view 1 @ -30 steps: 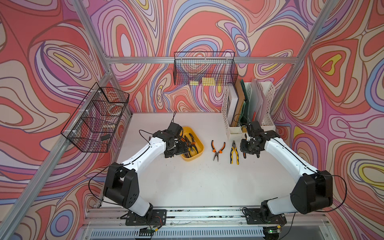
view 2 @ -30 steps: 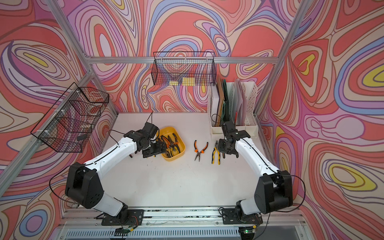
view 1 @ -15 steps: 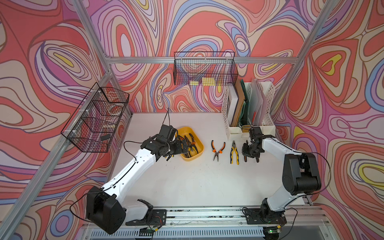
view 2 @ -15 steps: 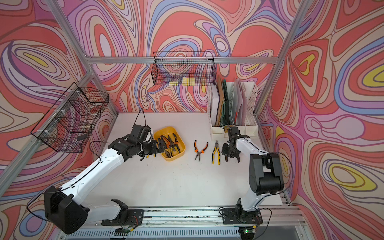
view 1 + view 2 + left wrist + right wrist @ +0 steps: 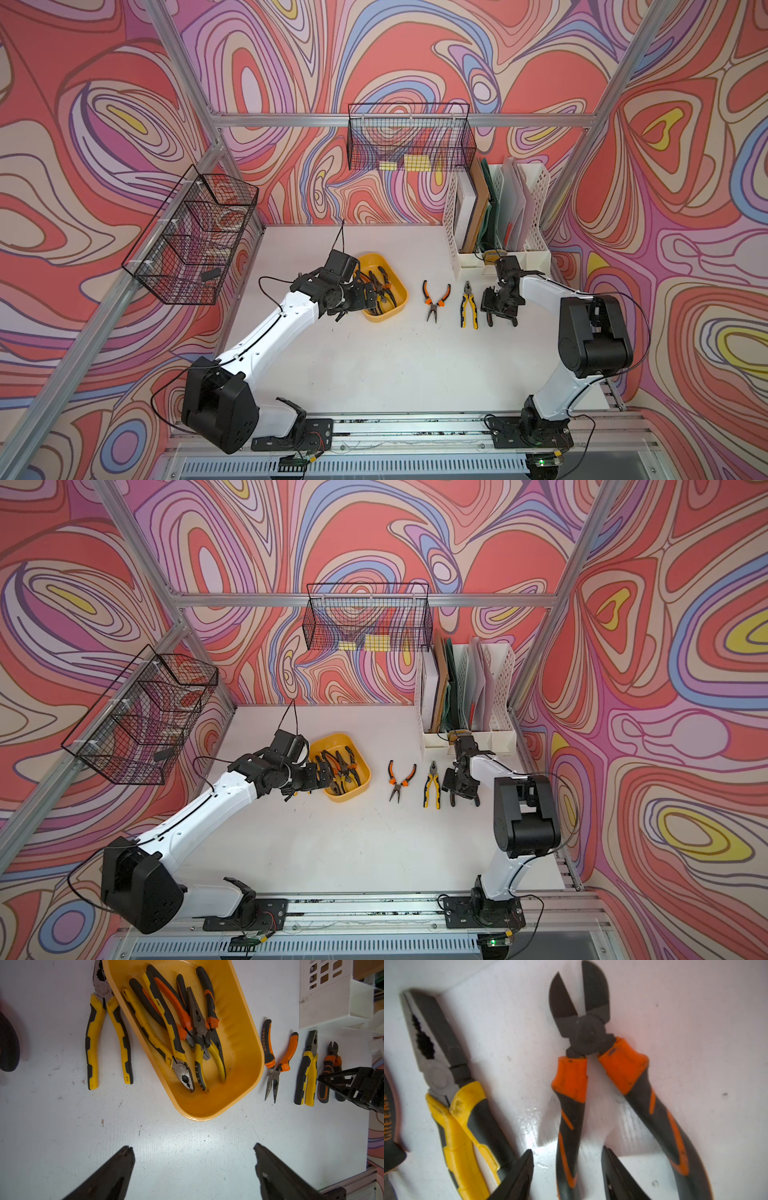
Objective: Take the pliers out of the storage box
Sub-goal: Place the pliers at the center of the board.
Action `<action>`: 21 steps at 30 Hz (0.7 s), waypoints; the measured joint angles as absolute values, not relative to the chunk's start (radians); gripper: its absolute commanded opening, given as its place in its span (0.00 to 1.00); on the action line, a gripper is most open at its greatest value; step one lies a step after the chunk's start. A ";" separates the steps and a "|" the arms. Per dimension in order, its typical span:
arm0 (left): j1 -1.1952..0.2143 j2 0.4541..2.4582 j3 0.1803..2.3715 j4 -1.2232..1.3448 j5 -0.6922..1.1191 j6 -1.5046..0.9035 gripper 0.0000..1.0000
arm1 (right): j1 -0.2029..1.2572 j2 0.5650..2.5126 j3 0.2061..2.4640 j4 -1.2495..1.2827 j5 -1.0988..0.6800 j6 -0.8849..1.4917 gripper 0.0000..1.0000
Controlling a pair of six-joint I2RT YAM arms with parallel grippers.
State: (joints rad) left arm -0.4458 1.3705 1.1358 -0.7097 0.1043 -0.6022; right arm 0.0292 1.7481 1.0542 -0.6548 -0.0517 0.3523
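Pliers [image 5: 180, 1028] sit in the storage box [image 5: 245, 1076] ahead of the wide-open left tool [image 5: 192, 1147]; right tool [image 5: 567, 1149] half-open.

The left arm [image 5: 270, 332] and right arm [image 5: 548, 291] wear glossy white shells between bulky black joint housings. Thin black cables [image 5: 260, 283] loop off them. Black base plates [image 5: 311, 430] sit low in frame. The pincer fingers [image 5: 116, 1174] are black and tapered.
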 measured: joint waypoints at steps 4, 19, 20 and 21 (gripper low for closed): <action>-0.446 1.409 1.176 -0.743 0.080 -0.603 0.92 | 0.029 1.711 1.065 -0.698 -0.051 0.361 0.65; -0.450 1.750 1.575 -0.902 0.004 -0.696 0.75 | 0.029 1.337 1.145 -0.816 -0.131 0.345 0.63; -0.451 1.782 1.608 -0.908 -0.008 -0.707 0.73 | 0.029 1.303 1.135 -0.817 -0.146 0.344 0.63; -0.452 1.813 1.639 -0.916 -0.017 -0.715 0.72 | 0.029 1.276 1.126 -0.817 -0.156 0.344 0.62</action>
